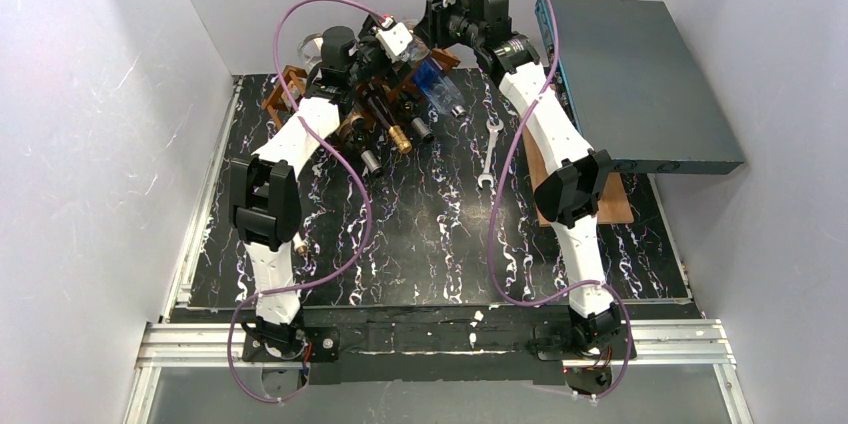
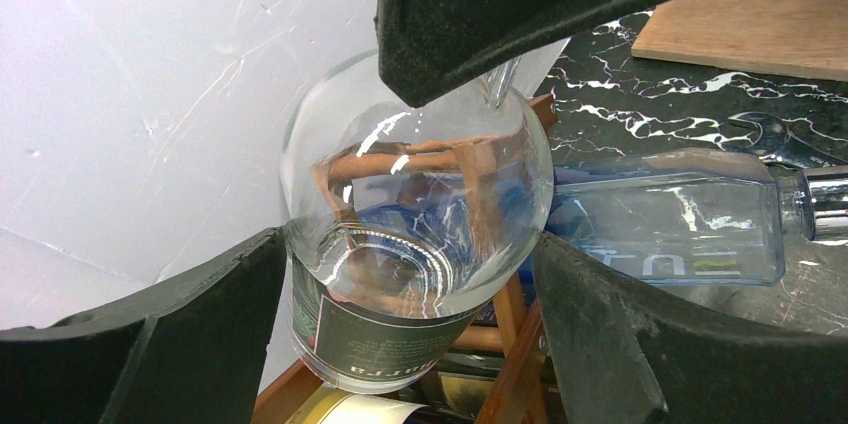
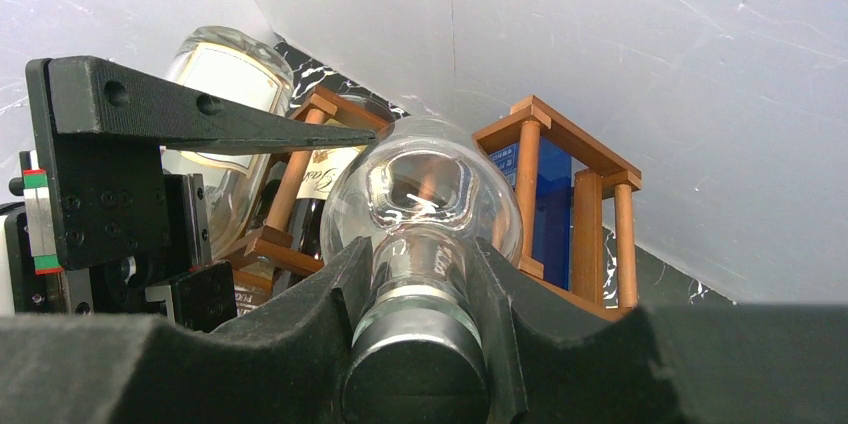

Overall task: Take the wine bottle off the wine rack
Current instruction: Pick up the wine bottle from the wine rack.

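Right claw [image 3: 420, 289] clamps narrowly on the neck of the wine bottle [image 3: 420, 194], next to its dark cap. The right arm [image 1: 545, 124] rises steeply from its base and bends back over the far end of the surface. Left claw [image 2: 412, 254] stands wide, with one finger [image 2: 200, 334] at each side of the clear bottle's shoulder, right beside the glass. The left arm [image 1: 290, 144] stretches forward to the same spot.

The bottle lies at the top of the wine rack [image 3: 560, 139], among its upper cells; whether it rests on the wood I cannot tell. From above, both wrists cover the bottle and the rack's middle. Its dark label is cut off and unreadable.

A blue bottle [image 2: 680, 214] juts from the rack's right side over the black, white-veined surface [image 1: 430, 234]. A wrench [image 1: 490, 149], a wooden board [image 1: 615, 206] and a grey box [image 1: 640, 84] sit further right. White walls enclose the space.
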You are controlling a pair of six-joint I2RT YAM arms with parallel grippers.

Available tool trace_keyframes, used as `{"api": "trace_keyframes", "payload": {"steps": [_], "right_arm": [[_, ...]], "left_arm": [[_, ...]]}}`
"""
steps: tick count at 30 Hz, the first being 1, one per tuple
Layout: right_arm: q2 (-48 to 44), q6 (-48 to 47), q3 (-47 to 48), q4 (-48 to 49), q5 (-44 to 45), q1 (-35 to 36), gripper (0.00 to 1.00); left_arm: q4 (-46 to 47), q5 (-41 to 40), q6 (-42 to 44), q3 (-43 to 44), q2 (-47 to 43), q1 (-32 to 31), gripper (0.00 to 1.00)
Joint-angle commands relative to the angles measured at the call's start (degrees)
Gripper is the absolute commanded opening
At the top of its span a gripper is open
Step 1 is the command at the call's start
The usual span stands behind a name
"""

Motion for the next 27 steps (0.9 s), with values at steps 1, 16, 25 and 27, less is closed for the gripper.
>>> {"api": "trace_keyframes", "payload": {"steps": [1, 16, 25, 27], "right_arm": [[0.32, 0.35, -0.04, 6.15, -2.21, 2.01, 0.42], [1.06, -0.51, -1.84, 8.18, -3.96, 2.1, 0.63], [1.03, -1.18, -4.46, 10.34, -5.18, 1.88, 0.63], [1.01, -1.4, -4.4, 10.49, -5.33, 1.79, 0.63]], "left_arm": [[-1.23, 4.2, -2.42, 0.95, 0.75, -1.76, 0.77], [-0.95, 4.03, -2.75, -0.66, 0.01, -1.8, 0.75], [-0.25, 3.17, -3.97, -1.48, -0.6, -1.74, 0.74], [-0.03, 2.86, -4.19, -1.86, -0.85, -1.77, 0.74]]}}
